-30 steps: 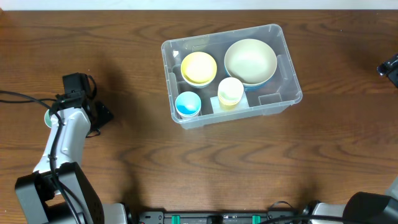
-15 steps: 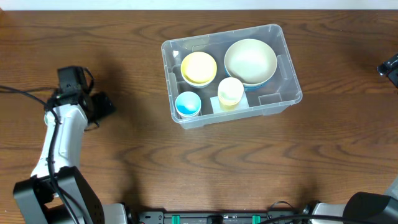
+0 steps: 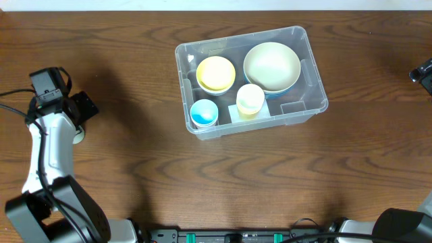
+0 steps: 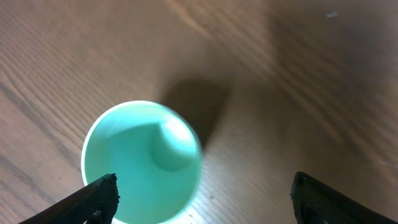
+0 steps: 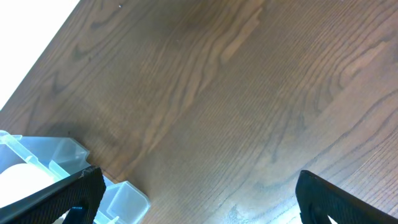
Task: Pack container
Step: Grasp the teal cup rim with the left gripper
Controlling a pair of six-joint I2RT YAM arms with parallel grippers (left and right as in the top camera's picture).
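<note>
Container [image 3: 309, 81]: the clear plastic bin is sitting on the wooden table [image 3: 202, 182], right of centre and toward the far edge in the overhead view, turned slightly askew to the table's edges.
Inside the container: a yellow bowl [image 3: 216, 73] is lying in the far left part. A large cream bowl [image 3: 271, 65] with a blue outside is filling the far right part. A blue cup [image 3: 204, 113] is standing at the near left corner, and a pale yellow cup [image 3: 250, 98] is standing near it, in front of the two bowls.
Label: a whitish patch [image 3: 233, 112] is showing on the base between the blue cup and the pale yellow cup; any writing on it is too small to read.
Mint-green cup [image 4: 142, 163]: it is standing upright on the table at the far left, well apart from the container, with its mouth facing up at the left wrist camera.
Left gripper [image 4: 204, 186]: it is hanging over the mint-green cup with its fingers spread wide. One fingertip is showing at the cup's rim, though whether it is touching cannot be told. The other is standing well clear, so nothing is being clamped.
Right gripper [image 5: 199, 180]: it is hovering at the table's right edge with its fingers wide apart and only bare wood between them. A corner of the container is showing at the lower left of its wrist view.
</note>
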